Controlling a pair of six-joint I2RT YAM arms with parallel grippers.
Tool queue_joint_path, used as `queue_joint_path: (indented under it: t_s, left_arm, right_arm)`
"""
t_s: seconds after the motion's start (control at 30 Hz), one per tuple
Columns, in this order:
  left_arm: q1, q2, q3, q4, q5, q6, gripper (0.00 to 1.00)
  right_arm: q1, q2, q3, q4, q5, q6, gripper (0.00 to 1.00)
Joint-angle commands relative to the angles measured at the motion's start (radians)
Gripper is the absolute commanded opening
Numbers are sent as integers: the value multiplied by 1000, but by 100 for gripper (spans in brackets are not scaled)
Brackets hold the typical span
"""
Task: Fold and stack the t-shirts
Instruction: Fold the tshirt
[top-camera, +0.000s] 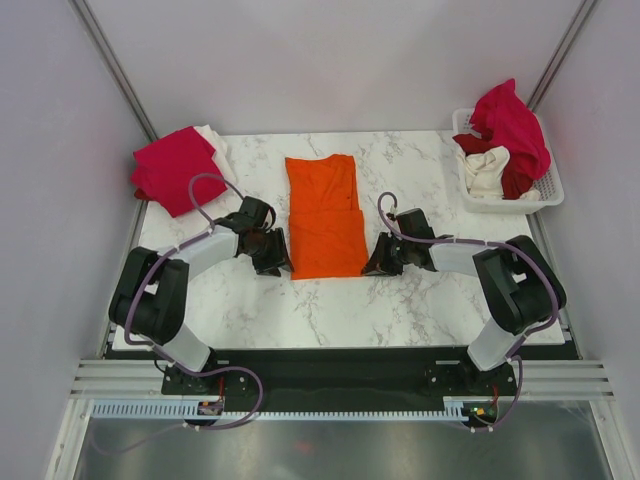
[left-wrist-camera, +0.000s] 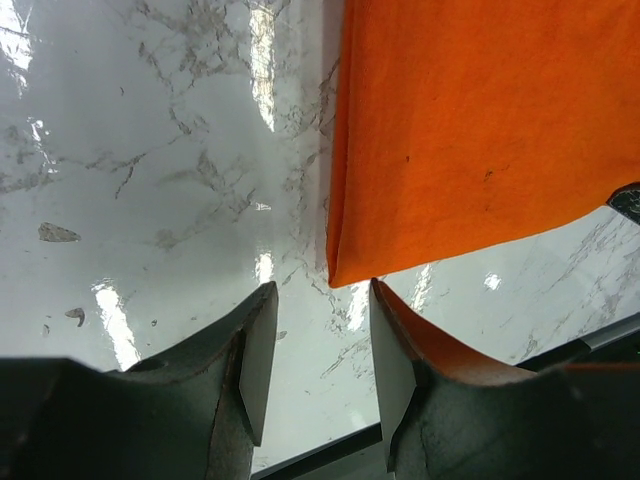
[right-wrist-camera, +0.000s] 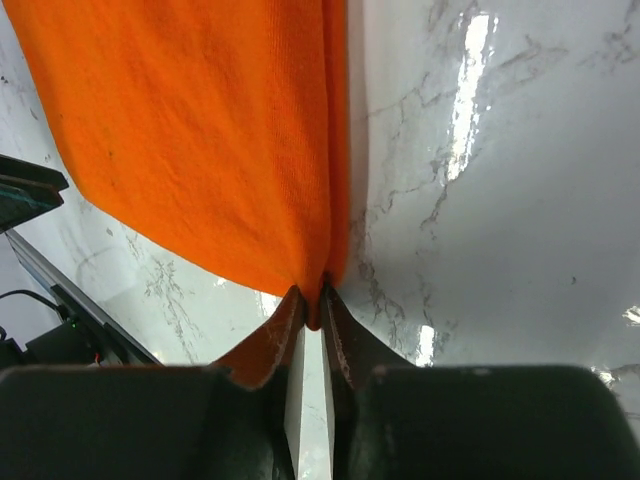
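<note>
The bright orange t-shirt (top-camera: 324, 214) lies folded into a long strip at the middle of the marble table. My left gripper (top-camera: 272, 262) is open at the shirt's near left corner; in the left wrist view the corner (left-wrist-camera: 345, 265) sits just ahead of the gap between the fingers (left-wrist-camera: 320, 340). My right gripper (top-camera: 376, 263) is shut on the shirt's near right corner, the cloth (right-wrist-camera: 200, 130) pinched between the fingertips (right-wrist-camera: 313, 305). A folded crimson-pink shirt (top-camera: 172, 170) lies on a white one (top-camera: 214, 140) at the back left.
A white slotted basket (top-camera: 548, 190) at the back right holds a crimson-pink shirt (top-camera: 512, 120), a cream shirt (top-camera: 487, 170) and dark red cloth (top-camera: 470, 145). The table's black front edge (top-camera: 340, 355) lies near the arm bases.
</note>
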Motion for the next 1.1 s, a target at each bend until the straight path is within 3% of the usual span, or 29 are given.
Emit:
queue_joint_path:
  t_s: [0.0,0.17,0.67,0.9,1.0,1.07]
  left_arm:
    - [2,-44,-13,40,-16,-29,49]
    - [-6,-48,-46,64,-18,-41,49]
    - [-33,-6,-90,191,7,-78,47]
    - [-55,7,-108,208,16,-94,41]
    - [-59,7,-124,219,16,-100,34]
    - [-61,11,-127,222,11,-104,14]
  right_arm:
    - [1,25,-20,32,30,-15,15]
    - [1,28,-18,33,27,-19,10]
    - [0,45,-6,35,15,-29,4]
    - [1,49,-2,33,10,-37,2]
    - [0,51,-2,32,7,-38,0]
    - [1,51,0,30,6,-40,0]
